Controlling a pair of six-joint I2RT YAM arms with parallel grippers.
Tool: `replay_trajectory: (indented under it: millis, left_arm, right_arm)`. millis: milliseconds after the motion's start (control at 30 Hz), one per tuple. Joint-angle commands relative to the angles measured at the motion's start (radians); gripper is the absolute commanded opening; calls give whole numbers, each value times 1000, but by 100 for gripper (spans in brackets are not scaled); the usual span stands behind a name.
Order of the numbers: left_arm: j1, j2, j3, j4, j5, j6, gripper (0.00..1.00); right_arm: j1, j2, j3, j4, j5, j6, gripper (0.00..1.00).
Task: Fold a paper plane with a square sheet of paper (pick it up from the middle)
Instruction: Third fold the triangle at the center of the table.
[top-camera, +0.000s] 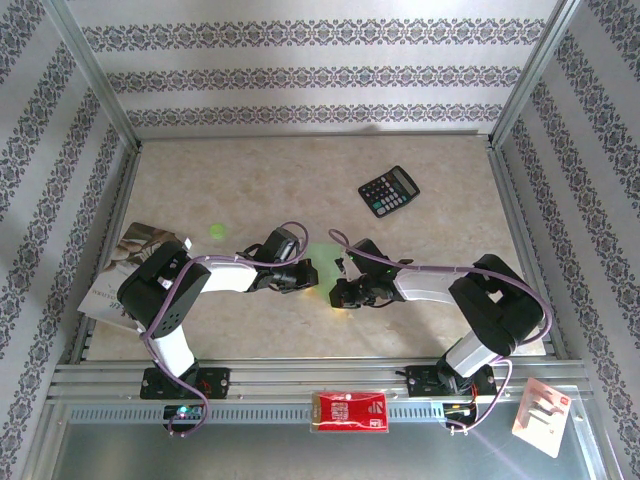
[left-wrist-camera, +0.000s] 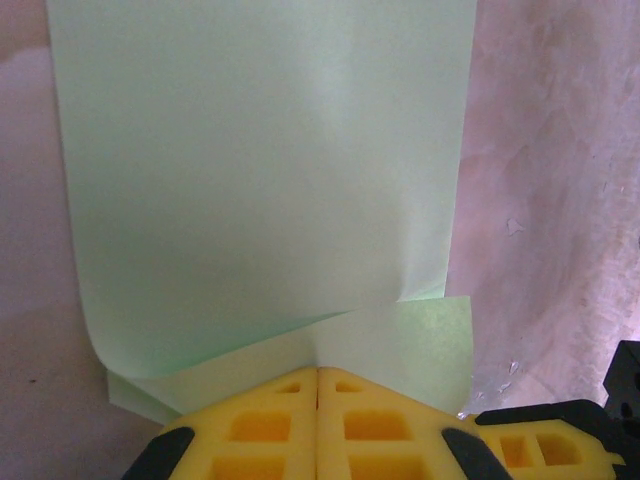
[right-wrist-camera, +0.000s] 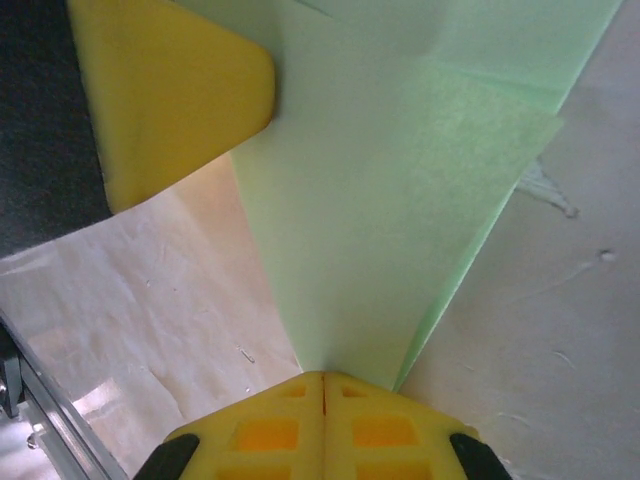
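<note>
Both arms meet mid-worktop (top-camera: 250, 180). From the top view the sheet of paper (top-camera: 322, 258) is just a pale green patch between the two wrists. Most of it is covered, so I can't read the fold lines from there.

Left pincer (left-wrist-camera: 318, 372): yellow fingers pressed together with no gap, clamped on the near edge of the sheet. The contact point is hidden between the pads. An upper layer curls over at the left, and a lower layer peeks out beneath it at bottom right. The far edge is cut off by the frame.

Right pincer (right-wrist-camera: 323, 376): also closed tight, on a narrow end of the sheet where it tapers into the fingers. The paper fans out wider away from them, with a darker flap at the right edge. The yellow block at upper left of that view is one left finger (right-wrist-camera: 170, 90), mostly cropped.

Can't tell whether the sheet touches the worktop or hangs above it.

Calculator (top-camera: 389, 190) sits well apart at the far right. The small green dot (top-camera: 216, 231) is near the left arm.
</note>
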Motion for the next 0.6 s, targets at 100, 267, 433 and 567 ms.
replay_trajectory:
  millis: [100,267,433,567]
  left_arm:
    - [1,37,-23,-213,-118,28,9]
    - [0,-10,35,-257,-110,44,16]
    - [0,-85,69,-258,-74,30,24]
    - [-5,-159,34,-239,-52,-10,27]
  right_arm:
    - [-12,28,-40,-2,14,-28,0]
    - [-9,11,-73,-3,23,-16,0]
    - [1,14,-107,10,35,4,0]
    - [10,17,-117,-17,57,16,0]
